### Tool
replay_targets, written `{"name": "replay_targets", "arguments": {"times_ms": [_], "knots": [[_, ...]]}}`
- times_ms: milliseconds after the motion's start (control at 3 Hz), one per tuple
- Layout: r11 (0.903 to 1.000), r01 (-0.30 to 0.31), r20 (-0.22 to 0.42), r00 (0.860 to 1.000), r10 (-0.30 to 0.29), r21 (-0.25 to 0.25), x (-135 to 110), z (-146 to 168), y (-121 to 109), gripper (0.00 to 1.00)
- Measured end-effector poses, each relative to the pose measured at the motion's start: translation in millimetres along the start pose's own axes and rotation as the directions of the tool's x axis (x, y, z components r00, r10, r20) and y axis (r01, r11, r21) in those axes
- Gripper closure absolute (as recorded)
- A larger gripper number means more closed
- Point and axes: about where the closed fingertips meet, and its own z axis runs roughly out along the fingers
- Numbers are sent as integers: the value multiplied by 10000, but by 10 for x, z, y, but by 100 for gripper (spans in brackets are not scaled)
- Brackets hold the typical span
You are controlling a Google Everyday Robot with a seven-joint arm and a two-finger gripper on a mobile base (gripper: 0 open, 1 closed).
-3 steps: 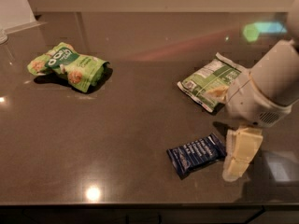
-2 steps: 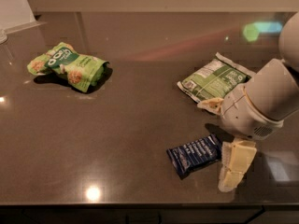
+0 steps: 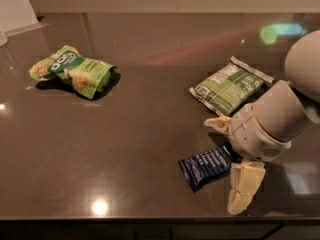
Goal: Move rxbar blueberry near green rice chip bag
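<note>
The rxbar blueberry (image 3: 204, 167), a small navy wrapper with white lettering, lies flat near the table's front edge, right of centre. My gripper (image 3: 223, 163) hangs over its right end, open. One cream finger (image 3: 244, 185) is on the near side of the bar and the other finger (image 3: 218, 124) is on the far side. The bar's right end is hidden under the wrist. The green rice chip bag (image 3: 74, 72), lime-green and puffy, lies far to the left at the back of the table.
A flatter, darker green packet (image 3: 230, 87) with a white label lies just behind the gripper. The dark table's front edge (image 3: 150, 217) runs just below the bar. A white object (image 3: 3, 39) stands at the far left edge.
My arm has moved left and lowered over the bar's right end. The far finger now shows behind the bar. The bar and both green packets have not moved.
</note>
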Motion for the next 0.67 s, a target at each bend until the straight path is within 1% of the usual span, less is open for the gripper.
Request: {"name": "replay_targets", "arguments": {"times_ms": [333,667], "knots": [[9998,30,9,10000,-30,-172,10,38,2,18],[9996,70,173,9998,-66,-276,-13,-15,-26,41]]}}
